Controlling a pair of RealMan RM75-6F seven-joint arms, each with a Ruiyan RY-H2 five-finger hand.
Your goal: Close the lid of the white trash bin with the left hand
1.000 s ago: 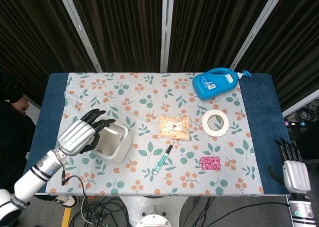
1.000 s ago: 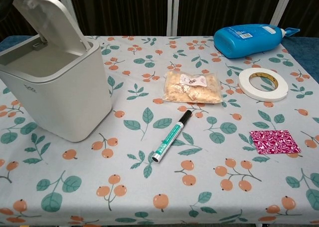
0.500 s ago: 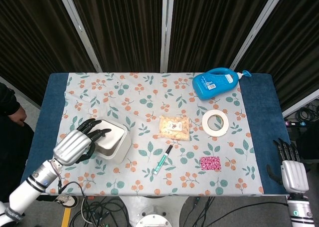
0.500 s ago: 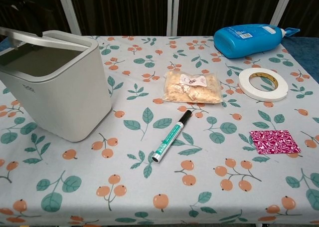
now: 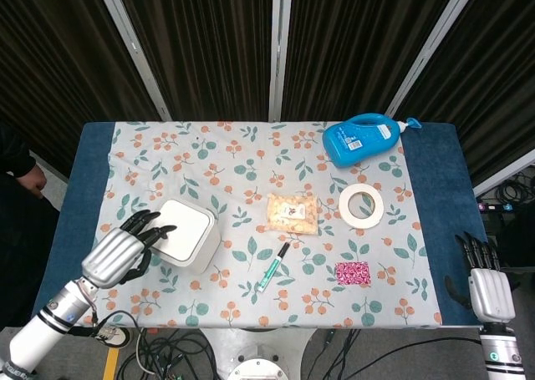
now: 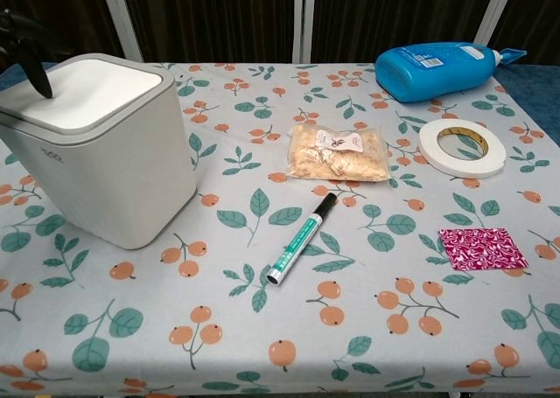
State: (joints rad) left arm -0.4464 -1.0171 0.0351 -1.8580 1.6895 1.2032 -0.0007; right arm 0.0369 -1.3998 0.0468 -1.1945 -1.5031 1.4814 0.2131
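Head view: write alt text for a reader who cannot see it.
A white trash bin sits lid-down on a floral tablecloth, the left robot hand resting its fingertips on its edge. To its right lie a snack bag, marker, tape roll, pink packet and blue bottle.

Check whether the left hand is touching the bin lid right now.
Cannot tell. In the head view the left hand's fingertips overlap the lid edge; in the chest view one dark fingertip ends over the lid's white top, contact unclear.

The white trash bin (image 5: 189, 234) stands upright near the table's left edge, its lid (image 6: 85, 94) flat and closed.
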